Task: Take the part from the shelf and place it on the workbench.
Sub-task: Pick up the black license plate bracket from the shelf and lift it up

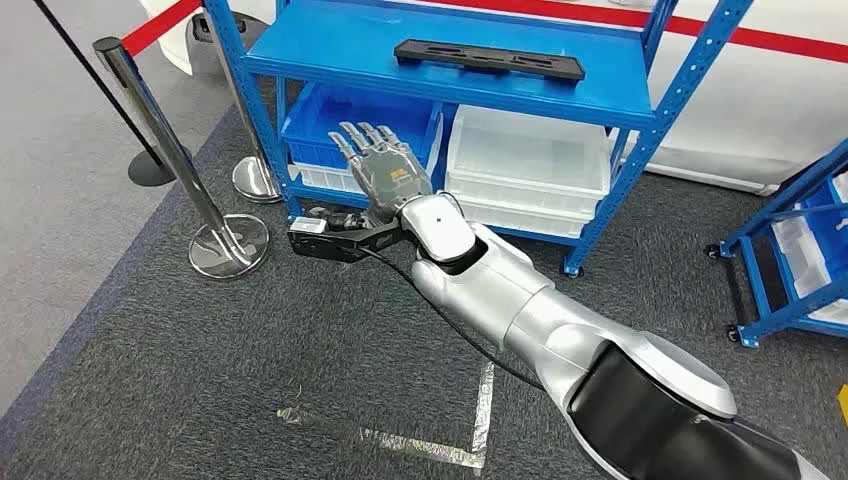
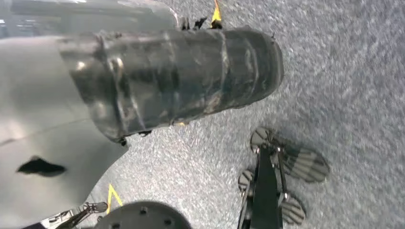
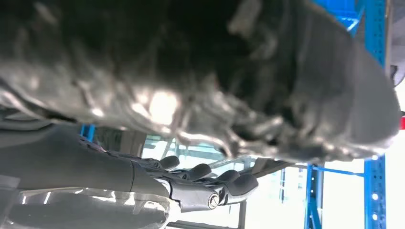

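The part [image 1: 490,58], a long flat black piece, lies on the upper deck of the blue shelf [image 1: 330,55]. My right hand [image 1: 380,165] is raised in front of the shelf's lower level, below and to the left of the part, with its fingers stretched out and apart and nothing in them. In the right wrist view its dark fingers [image 3: 210,174] reach out straight beneath the grey ribbed cover. My left hand [image 2: 176,81] hangs over the grey carpet, showing its ribbed cover while its fingers stay hidden.
A blue bin [image 1: 330,120] and a white bin [image 1: 525,160] sit on the shelf's lower level. Two chrome stanchions [image 1: 165,140] with a red rope stand to the left. Another blue rack [image 1: 790,250] is at the right. Silver tape [image 1: 440,445] marks the carpet.
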Controlling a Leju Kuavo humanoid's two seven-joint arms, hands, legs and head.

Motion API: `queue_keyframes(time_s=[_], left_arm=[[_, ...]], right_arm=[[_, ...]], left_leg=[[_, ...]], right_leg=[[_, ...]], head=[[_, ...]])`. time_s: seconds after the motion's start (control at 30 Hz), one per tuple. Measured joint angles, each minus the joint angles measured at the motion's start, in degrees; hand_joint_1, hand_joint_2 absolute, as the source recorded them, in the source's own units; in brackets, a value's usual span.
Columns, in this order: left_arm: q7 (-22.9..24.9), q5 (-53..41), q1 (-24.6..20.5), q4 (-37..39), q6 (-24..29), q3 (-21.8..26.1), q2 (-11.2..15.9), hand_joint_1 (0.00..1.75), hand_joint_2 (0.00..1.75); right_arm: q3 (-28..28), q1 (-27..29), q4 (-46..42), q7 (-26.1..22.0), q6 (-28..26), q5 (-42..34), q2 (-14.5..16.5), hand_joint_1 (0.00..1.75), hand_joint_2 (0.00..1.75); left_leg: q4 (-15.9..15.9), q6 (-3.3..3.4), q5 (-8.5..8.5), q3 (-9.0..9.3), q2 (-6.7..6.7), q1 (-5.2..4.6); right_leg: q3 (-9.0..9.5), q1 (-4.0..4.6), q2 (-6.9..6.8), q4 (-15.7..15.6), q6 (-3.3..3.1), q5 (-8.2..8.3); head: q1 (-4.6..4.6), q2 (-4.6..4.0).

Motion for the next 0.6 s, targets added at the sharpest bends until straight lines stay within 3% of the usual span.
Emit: queue_keyframes(time_s=[0.1, 0.13, 0.17, 0.2, 0.23, 0.3, 0.37, 0.47, 0.53, 0.6], left_arm=[[0.0, 0.0, 0.0, 0.0, 0.0, 0.0, 0.0, 0.00, 0.00], [0.0, 0.0, 0.0, 0.0, 0.0, 0.0, 0.0, 0.00, 0.00], [0.1, 0.0, 0.0, 0.0, 0.0, 0.0, 0.0, 0.00, 0.00], [0.1, 0.0, 0.0, 0.0, 0.0, 0.0, 0.0, 0.00, 0.00], [0.2, 0.1, 0.0, 0.0, 0.0, 0.0, 0.0, 0.00, 0.00], [0.4, 0.2, -0.1, 0.0, 0.0, 0.0, 0.0, 0.00, 0.00], [0.6, 0.3, -0.1, 0.0, 0.1, 0.0, 0.0, 0.00, 0.00], [0.5, 0.2, 0.0, 0.0, 0.1, 0.0, 0.0, 0.00, 0.00], [0.3, 0.1, 0.0, 0.0, -0.1, 0.0, 0.0, 0.00, 0.00], [0.0, 0.0, -0.1, 0.0, -0.3, 0.0, 0.1, 0.00, 0.00]], right_arm=[[0.0, 0.2, 0.0, 0.0, 0.0, 0.0, -0.1, 0.00, 0.00], [0.0, 0.2, 0.0, 0.0, 0.1, 0.1, -0.2, 0.00, 0.00], [0.0, 0.3, 0.0, 0.0, 0.2, 0.1, -0.3, 0.00, 0.00], [0.0, 0.2, 0.0, 0.0, 0.3, 0.2, -0.4, 0.00, 0.00], [0.0, 0.2, 0.0, 0.0, 0.5, 0.3, -0.4, 0.00, 0.00], [0.0, -0.1, -0.1, 0.0, 0.8, 0.5, -0.4, 0.00, 0.00], [0.0, -0.3, -0.1, 0.1, 1.0, 0.6, -0.4, 0.00, 0.00], [-0.1, -0.4, -0.2, 0.2, 1.3, 0.8, -0.6, 0.00, 0.00], [-0.2, -0.4, -0.3, 0.2, 1.4, 1.0, -0.7, 0.00, 0.00], [-0.3, -0.2, -0.3, 0.2, 1.6, 1.1, -0.8, 0.00, 0.00]], left_leg=[[0.0, 0.13, -0.07, -0.02, -0.02, -0.02], [0.0, 0.16, -0.11, 0.02, -0.05, -0.03], [0.1, 0.16, -0.17, 0.10, -0.11, -0.04], [0.1, 0.11, -0.25, 0.22, -0.17, -0.04], [0.1, 0.03, -0.36, 0.34, -0.23, -0.03], [0.1, -0.33, -0.53, 0.35, -0.26, -0.16], [0.0, -0.88, -0.51, 0.21, -0.24, -0.24], [0.6, -1.79, -1.21, 0.00, -0.12, -0.13], [5.6, -2.27, -3.80, -2.35, -0.03, -0.11], [13.5, -2.61, -6.57, -6.46, -0.03, -0.09]], right_leg=[[-3.79, -0.24, -0.05, 7.6, 0.22, -2.53], [-4.72, -0.32, -0.07, 9.1, 0.24, -2.47], [-4.66, -0.37, -0.08, 8.5, 0.17, -1.38], [-3.49, -0.39, -0.08, 5.7, -0.01, 0.62], [-1.66, -0.35, -0.07, 1.5, -0.30, 2.88], [1.61, -0.08, -0.03, -5.5, -0.82, 5.35], [2.59, 0.19, 0.05, -7.5, -1.04, 5.37], [3.10, -0.21, 0.08, -8.4, -1.54, 5.55], [3.61, -0.46, 0.02, -8.8, -1.90, 5.54], [3.81, -0.39, 0.00, -8.7, -2.19, 5.33]], head=[[0.00, 0.00], [0.01, 0.00], [0.00, 0.00], [0.02, 0.00], [0.02, 0.00], [0.00, 0.00], [-0.03, 0.00], [-0.11, 0.00], [-0.33, 0.00], [-0.49, 0.00]])
